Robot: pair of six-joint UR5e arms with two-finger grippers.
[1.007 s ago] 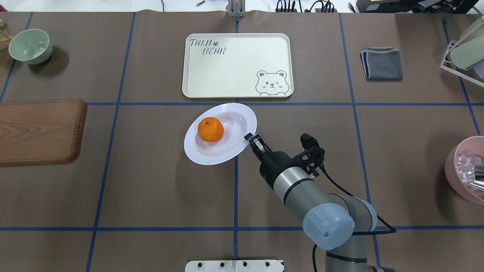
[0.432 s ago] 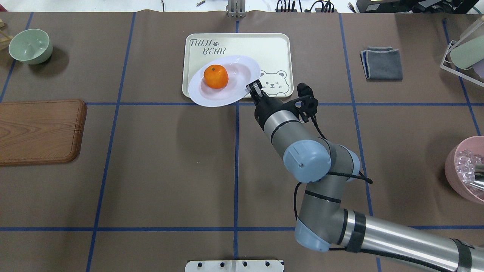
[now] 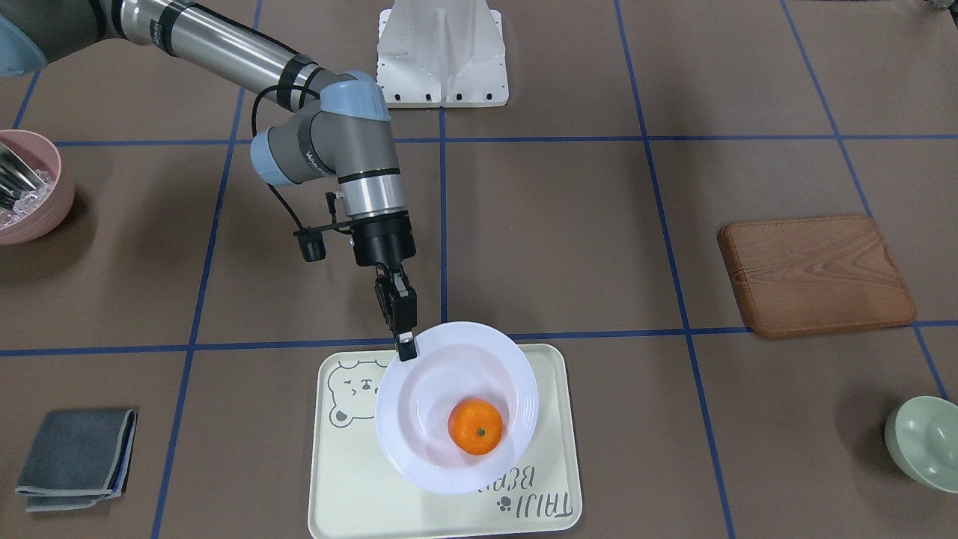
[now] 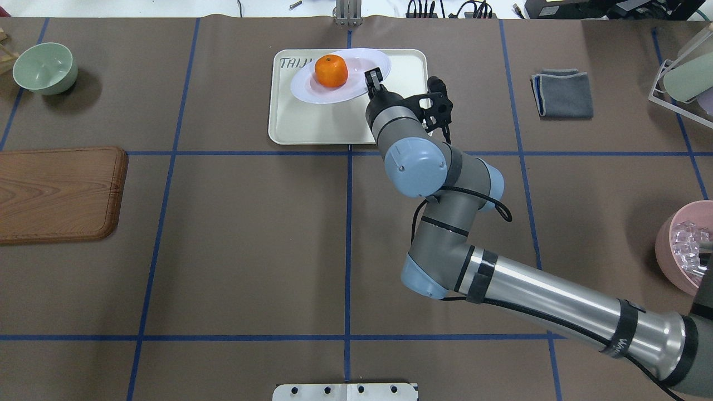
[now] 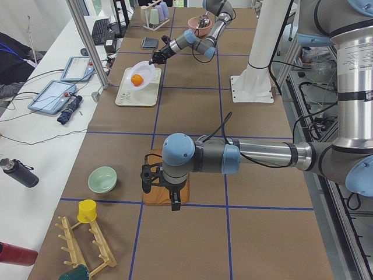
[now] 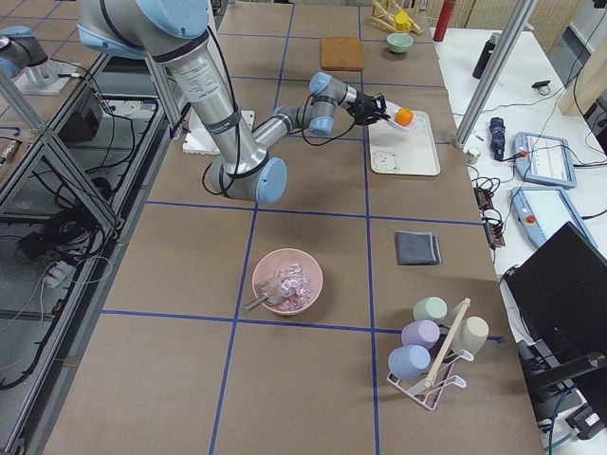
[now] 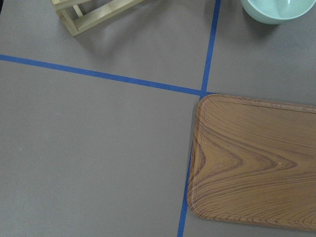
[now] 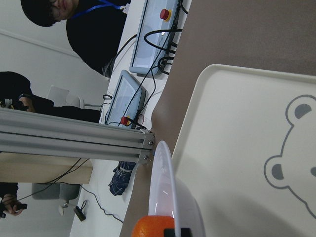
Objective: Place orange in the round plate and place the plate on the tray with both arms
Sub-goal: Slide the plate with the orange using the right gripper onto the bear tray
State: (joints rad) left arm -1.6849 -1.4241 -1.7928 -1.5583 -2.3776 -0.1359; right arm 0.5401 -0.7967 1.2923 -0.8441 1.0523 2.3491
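My right gripper [image 4: 372, 78] [image 3: 406, 346] is shut on the near rim of the round plate [image 4: 356, 89] [image 3: 419, 397]. It holds the white plate tilted above the tray [image 4: 312, 122] [image 3: 337, 479]. The orange [image 4: 331, 71] [image 3: 476, 427] rests inside the plate. In the right wrist view the plate's rim [image 8: 165, 187] stands edge-on over the tray [image 8: 237, 138], with the orange [image 8: 153, 226] at the bottom. My left gripper [image 5: 175, 203] hangs over the wooden board, seen only from the side, so I cannot tell its state.
A wooden board [image 4: 55, 195] and a green bowl [image 4: 44, 67] lie on the left. On the right are a grey cloth [image 4: 562, 93], a cup rack [image 4: 682, 78] and a pink bowl [image 4: 685, 250]. People sit beyond the table's far edge.
The right arm has carried the plate with the orange away from the robot, from the table in front of the tray to above the tray's far part.
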